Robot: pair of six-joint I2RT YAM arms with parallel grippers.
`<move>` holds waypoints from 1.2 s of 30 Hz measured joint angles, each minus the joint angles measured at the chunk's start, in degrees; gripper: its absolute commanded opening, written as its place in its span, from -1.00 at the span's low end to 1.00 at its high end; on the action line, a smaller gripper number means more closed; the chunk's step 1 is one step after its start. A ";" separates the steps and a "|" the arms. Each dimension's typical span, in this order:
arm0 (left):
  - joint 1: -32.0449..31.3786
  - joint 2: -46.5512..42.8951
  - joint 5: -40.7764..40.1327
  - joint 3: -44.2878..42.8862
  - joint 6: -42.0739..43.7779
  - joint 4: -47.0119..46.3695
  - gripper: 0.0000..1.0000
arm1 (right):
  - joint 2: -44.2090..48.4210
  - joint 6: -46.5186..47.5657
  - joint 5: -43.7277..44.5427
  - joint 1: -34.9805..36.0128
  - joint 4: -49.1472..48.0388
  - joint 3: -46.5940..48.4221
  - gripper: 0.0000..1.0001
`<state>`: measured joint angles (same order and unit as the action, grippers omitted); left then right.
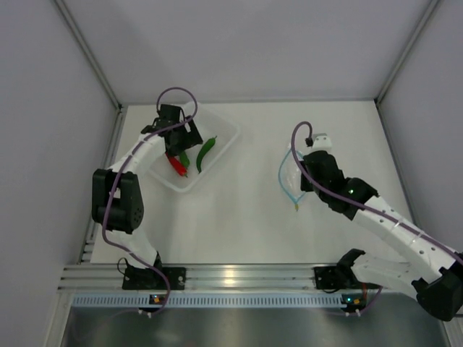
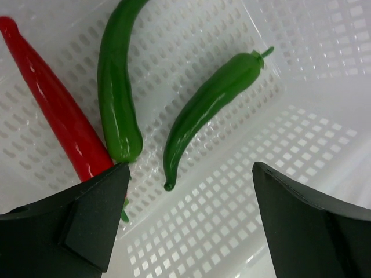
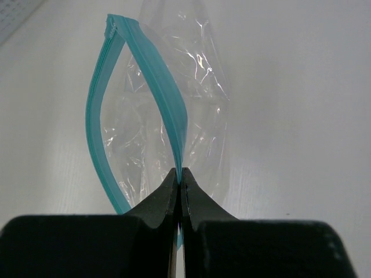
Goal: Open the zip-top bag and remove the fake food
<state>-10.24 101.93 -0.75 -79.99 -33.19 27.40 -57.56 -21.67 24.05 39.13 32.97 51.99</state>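
Right wrist: zip-top bag (image 3: 200, 116), mouth gaping, teal strip pinched by right gripper (image 3: 179, 180), fingers pressed together, at right half of table (image 1: 239, 224). Left wrist: red chili (image 2: 58, 116), green chili (image 2: 119, 87), second green chili (image 2: 208, 107) loose in perforated tub (image 2: 301, 150), beneath left gripper (image 2: 191, 191), fingers spread wide, holding nothing.

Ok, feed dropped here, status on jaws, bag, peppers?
Left jaws open over tub; red chili, both green chilies inside. Right jaws shut on zip-top bag strip; bag open, empty. Nothing blocking.

Robot lab test cell. White table (image 1: 246, 217) boxed by plain grey walls (image 1: 253, 43) at 9, 12 and 3 o'clock. Aluminium rail (image 1: 239, 277) at 6 o'clock carries left arm (image 1: 119, 199) and right arm (image 1: 391, 224), bolted down.
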 measured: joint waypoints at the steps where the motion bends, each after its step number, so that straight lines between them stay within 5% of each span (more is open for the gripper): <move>1: 0.00 -1.07 0.79 1.01 -0.02 0.13 0.92 | -0.35 0.98 1.18 -0.87 0.63 0.59 -1.00; 14: 0.00 -36.02 5.40 13.38 3.45 4.46 0.96 | -28.26 9.11 19.82 -8.04 4.63 10.75 -1.00; 22: 0.00 -47.39 0.72 17.70 7.23 10.51 0.96 | -43.50 10.10 23.08 -8.07 5.66 22.38 -0.92; 28: 0.00 -55.32 -4.70 24.44 9.03 12.70 0.96 | -52.39 10.01 23.69 -7.28 6.43 26.29 -0.54; 29: 0.00 -56.59 -5.55 25.33 9.40 13.09 0.96 | -53.18 9.79 23.69 -6.97 6.71 26.47 -0.29; 32: 0.00 -59.14 -8.15 27.19 9.79 13.57 0.96 | -52.76 9.16 23.26 -6.16 7.13 26.47 -0.07; 35: 0.00 -60.30 -9.94 27.69 9.77 13.86 0.96 | -49.35 8.07 20.87 -4.92 7.17 26.43 0.62; 36: 0.00 -60.48 -10.45 27.69 9.79 13.81 0.96 | -47.63 7.69 20.15 -4.52 7.13 26.38 0.64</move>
<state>-10.24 41.45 -11.20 -52.29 -23.40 41.21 -105.19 -13.98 44.21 34.61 40.10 78.37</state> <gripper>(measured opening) 0.983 0.747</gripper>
